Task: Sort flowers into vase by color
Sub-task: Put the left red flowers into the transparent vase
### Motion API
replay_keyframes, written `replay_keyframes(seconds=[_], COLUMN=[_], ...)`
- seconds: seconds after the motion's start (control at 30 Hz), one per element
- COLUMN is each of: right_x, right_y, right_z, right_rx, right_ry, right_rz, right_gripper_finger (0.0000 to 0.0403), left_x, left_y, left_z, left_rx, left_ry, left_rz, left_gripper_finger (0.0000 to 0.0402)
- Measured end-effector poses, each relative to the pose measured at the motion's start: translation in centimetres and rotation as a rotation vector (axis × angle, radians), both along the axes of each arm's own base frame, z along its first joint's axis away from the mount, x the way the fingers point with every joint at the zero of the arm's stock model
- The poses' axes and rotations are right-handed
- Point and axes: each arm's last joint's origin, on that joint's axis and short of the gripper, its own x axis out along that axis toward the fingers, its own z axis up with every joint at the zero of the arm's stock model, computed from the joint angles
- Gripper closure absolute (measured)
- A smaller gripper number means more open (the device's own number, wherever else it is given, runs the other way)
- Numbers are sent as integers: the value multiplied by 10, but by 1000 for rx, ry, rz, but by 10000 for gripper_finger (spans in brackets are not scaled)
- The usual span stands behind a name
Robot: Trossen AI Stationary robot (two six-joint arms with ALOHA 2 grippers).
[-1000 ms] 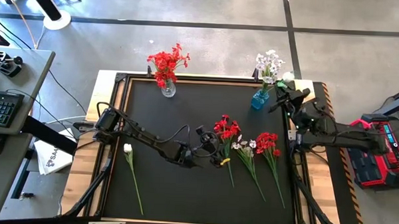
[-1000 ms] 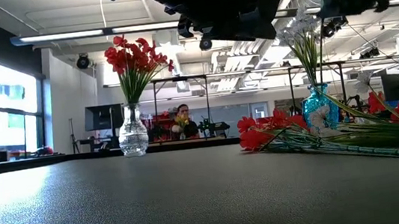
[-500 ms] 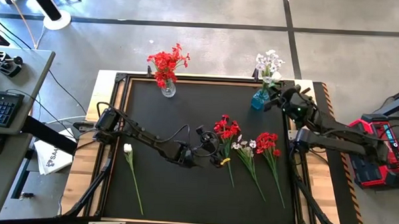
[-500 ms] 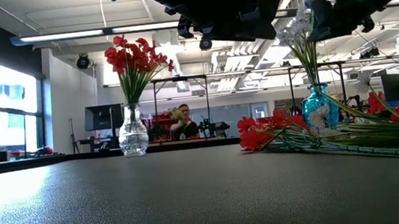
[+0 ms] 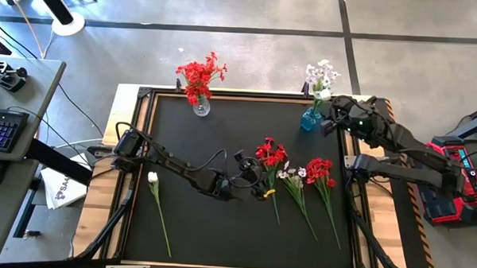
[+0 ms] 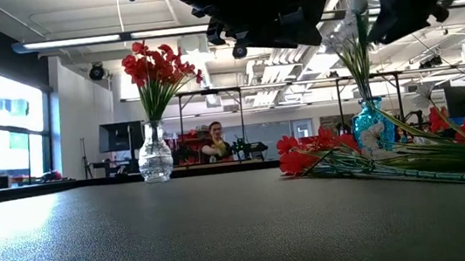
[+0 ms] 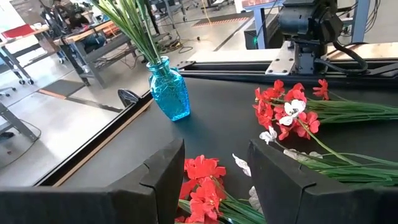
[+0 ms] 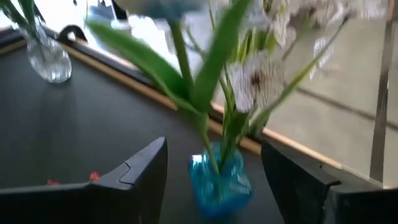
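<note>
A clear vase (image 5: 200,107) with red flowers (image 5: 199,73) stands at the far edge. A blue vase (image 5: 310,119) with white flowers (image 5: 322,76) stands at the far right. My right gripper (image 5: 328,121) is open just right of the blue vase (image 8: 221,180); its fingers stand on either side of the green stems (image 8: 211,93), apart from them. My left gripper (image 5: 251,174) hangs open above the table's middle, over a red flower (image 7: 202,183). That red flower (image 5: 270,153), a white spray (image 5: 293,174) and another red flower (image 5: 319,170) lie flat on the mat. A single white flower (image 5: 153,179) lies at the left.
The black mat has a raised frame (image 5: 248,94) all round. A desk with a keyboard (image 5: 0,130) stands off the left side and a red device (image 5: 447,185) off the right. In the low view a person (image 6: 214,141) sits in the room behind the table.
My right gripper has gone toward the table's far edge and left, up to the blue vase. The white blossom that was at its fingers has moved with it and now stands among the white flowers above that vase. My left arm has kept still.
</note>
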Motion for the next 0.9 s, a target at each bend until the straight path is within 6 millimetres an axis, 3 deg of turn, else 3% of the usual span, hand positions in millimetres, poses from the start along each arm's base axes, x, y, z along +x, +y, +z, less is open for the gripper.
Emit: replay_keyframes(seconds=[0.2,0.37,0.7,0.9], right_x=[-4,3,28,44], right_y=[4,12,44,72], right_z=[8,4,-43,-70], right_rx=[120,172,269,268], right_ry=[40,10,6,-93], right_rz=[24,205,586,844], right_gripper_finger=[182,197,206,206], left_x=[0,-1,-13,-42], left_y=[0,0,2,-4], left_z=[0,-2,-18,-15], left_rx=[-2,-14,-76,-174], left_ry=[-2,3,77,126], left_rz=[1,18,134,244], left_gripper_finger=[236,236,236,236])
